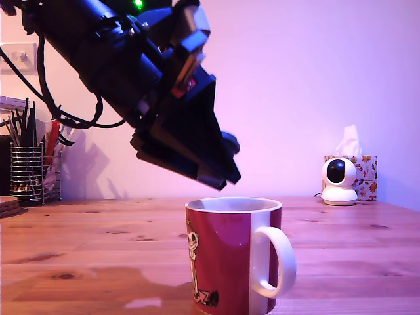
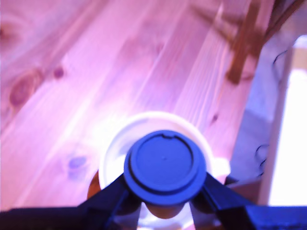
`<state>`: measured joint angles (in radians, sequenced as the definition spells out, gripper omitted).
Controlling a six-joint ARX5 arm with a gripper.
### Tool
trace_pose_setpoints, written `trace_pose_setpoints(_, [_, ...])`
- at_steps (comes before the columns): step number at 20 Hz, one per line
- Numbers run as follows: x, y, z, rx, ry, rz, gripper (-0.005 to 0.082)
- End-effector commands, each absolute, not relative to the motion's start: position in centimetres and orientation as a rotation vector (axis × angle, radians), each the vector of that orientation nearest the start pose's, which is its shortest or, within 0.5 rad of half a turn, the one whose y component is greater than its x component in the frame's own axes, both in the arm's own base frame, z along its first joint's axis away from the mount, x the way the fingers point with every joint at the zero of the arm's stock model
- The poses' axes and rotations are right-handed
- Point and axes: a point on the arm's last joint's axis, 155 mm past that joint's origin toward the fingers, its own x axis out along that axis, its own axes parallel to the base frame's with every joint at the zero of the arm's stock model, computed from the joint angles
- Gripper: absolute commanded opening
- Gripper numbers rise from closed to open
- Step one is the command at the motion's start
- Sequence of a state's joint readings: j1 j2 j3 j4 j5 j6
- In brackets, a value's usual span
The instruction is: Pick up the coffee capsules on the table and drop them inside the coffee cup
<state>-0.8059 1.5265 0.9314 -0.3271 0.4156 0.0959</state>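
- Far at the exterior view's left, a wire holder of pens [image 1: 26,164] stands at the back of the bench [image 1: 98,243], well clear of the work.
- The pincer [image 1: 220,167] hangs tilted, its tip pointing toward about 5 o'clock in the exterior view, just above the cup's rim and not touching it.
- It is pinching the blue capsule [image 2: 165,166] between its two fingers [image 2: 112,194]; in the wrist view the capsule's flat round face looks at the camera, so its long axis runs across the pincer's own line, down toward the cup.
- The coffee cup [image 1: 230,256] stands upright on the bench straight beneath, at 6 o'clock from the pincer tip. In the wrist view its white rim [image 2: 115,139] rings the capsule almost evenly, so the capsule sits over the mouth.
- Something brownish shows inside the cup below the capsule; too blurred to name.
- The handle [image 1: 275,262] sticks out at 3 o'clock in the exterior view.
- By my judgement the coming move is simply letting go.
- At the exterior view's right, a small white camera [image 1: 339,180] and a tissue box [image 1: 364,174] stand far back.
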Motion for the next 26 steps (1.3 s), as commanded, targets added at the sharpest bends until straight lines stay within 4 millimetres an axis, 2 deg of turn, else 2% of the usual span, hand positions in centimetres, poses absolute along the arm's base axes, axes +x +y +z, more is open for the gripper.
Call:
trace_pose_setpoints(1, [21.1,-33.2,8.8,0.312,0.893,-1.193,0.0177])
trace_pose_setpoints(10, [21.1,-32.9,8.4,0.345,0.897,-1.179,0.0184])
trace_pose_setpoints(11, [21.1,-32.9,8.4,0.354,0.890,-1.185,0.0219])
trace_pose_setpoints(13, [20.9,-33.1,8.4,0.364,0.884,-1.195,0.0407])
trace_pose_setpoints(14, [20.8,-33.1,8.4,0.364,0.885,-1.195,0.0463])
trace_pose_setpoints(19, [20.7,-33.2,8.5,0.360,0.883,-1.201,0.0479])
trace_pose_setpoints(20, [20.7,-33.3,8.7,0.359,0.878,-1.202,0.0453])
trace_pose_setpoints(21, [20.8,-33.4,9.0,0.357,0.870,-1.203,0.0379])
trace_pose_setpoints(24, [21.3,-33.7,11.0,0.347,0.793,-1.207,0.0061])
trace_pose_setpoints(25, [21.6,-33.7,12.0,0.341,0.758,-1.201,-0.0017])
trace_pose_setpoints(26, [22.1,-33.6,13.0,0.344,0.718,-1.189,-0.0021])
